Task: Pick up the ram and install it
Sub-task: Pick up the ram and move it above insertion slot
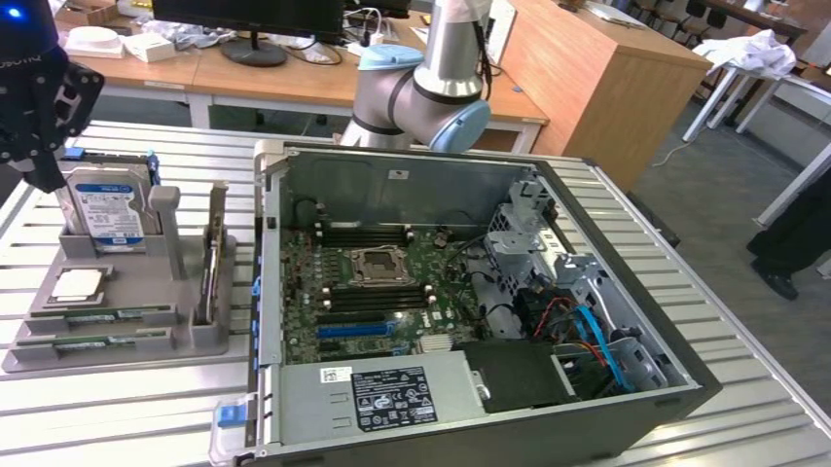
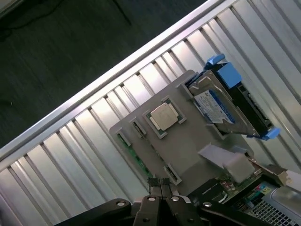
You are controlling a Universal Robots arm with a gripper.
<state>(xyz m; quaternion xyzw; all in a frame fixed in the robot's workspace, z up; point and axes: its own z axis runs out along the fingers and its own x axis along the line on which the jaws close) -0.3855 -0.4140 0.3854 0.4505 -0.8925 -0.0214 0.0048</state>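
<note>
Tool (image 2: 160, 183) (jaws closed, empty) hovers above the ram (image 2: 138, 160) in its holder (image 2: 188, 146).

A dark gripper (image 1: 49, 180), fingers together, hangs over the far end of a grey holder (image 1: 195, 336) at the exterior view's left of the slatted counter (image 1: 117, 418). The holder carries an upright hard drive (image 1: 107, 209), a silver processor chip (image 1: 78, 283) and two green ram sticks (image 1: 115, 314) standing on edge at its near end. Just beside it stands an open computer case (image 1: 389, 175), its motherboard (image 1: 377, 302) exposed.
</note>
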